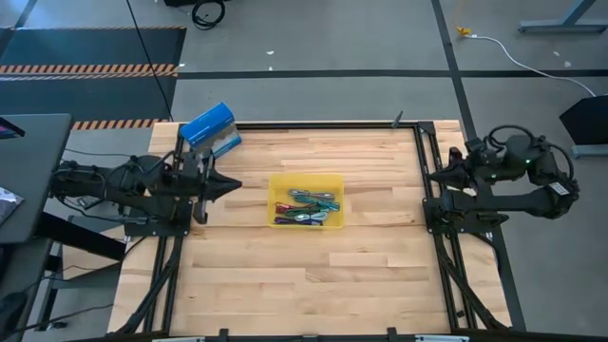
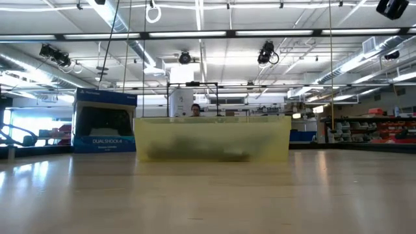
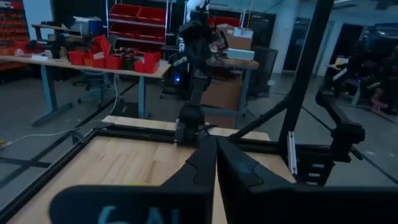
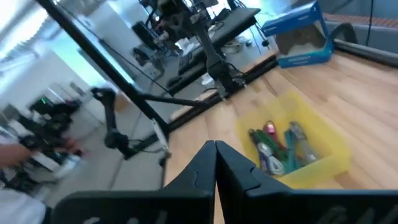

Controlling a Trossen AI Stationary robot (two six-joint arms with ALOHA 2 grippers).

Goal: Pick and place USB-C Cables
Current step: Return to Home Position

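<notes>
The USB-C cables [image 1: 306,208] lie bundled in a yellow translucent bin [image 1: 306,180] at the table's middle: green, teal, maroon and grey ones show. The right wrist view shows the cables [image 4: 283,149] in the bin [image 4: 323,134] as well. In the low view the bin [image 2: 212,138] hides them as a dark blur. My left gripper [image 1: 235,184] is shut, held above the table's left side, pointing toward the bin. My right gripper [image 1: 429,176] is shut at the table's right edge. Both touch nothing.
A blue box [image 1: 209,127] stands near the table's far left corner, behind my left gripper. A black frame [image 1: 418,152] runs along the table's far and right edges. Bare wood lies on the near side of the bin [image 1: 304,275].
</notes>
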